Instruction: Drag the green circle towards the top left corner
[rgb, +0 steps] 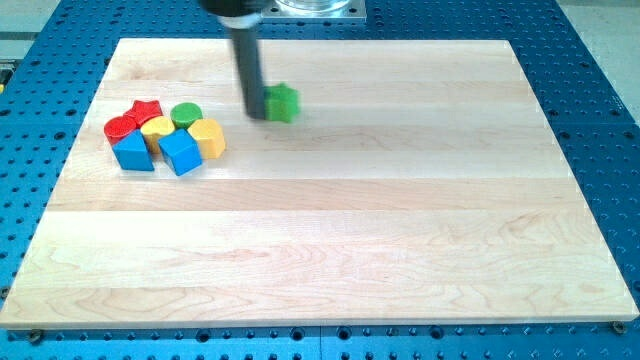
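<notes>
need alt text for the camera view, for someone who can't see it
A dark rod's tip rests on a wooden board, touching the left side of a lone green star-like block. At the view's left sits a cluster: green circle, red star, red block, two yellow blocks, two blue blocks.

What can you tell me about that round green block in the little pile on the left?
The green circle is a short, flat-topped cylinder, bright green, seemingly painted. It lies flat on the wooden board at the top edge of the cluster near the view's upper left. The red star sits just to its left, apparently touching, and the yellow blocks crowd it from below. My tip is off to its right, apart from it, beside the separate green star.
</notes>
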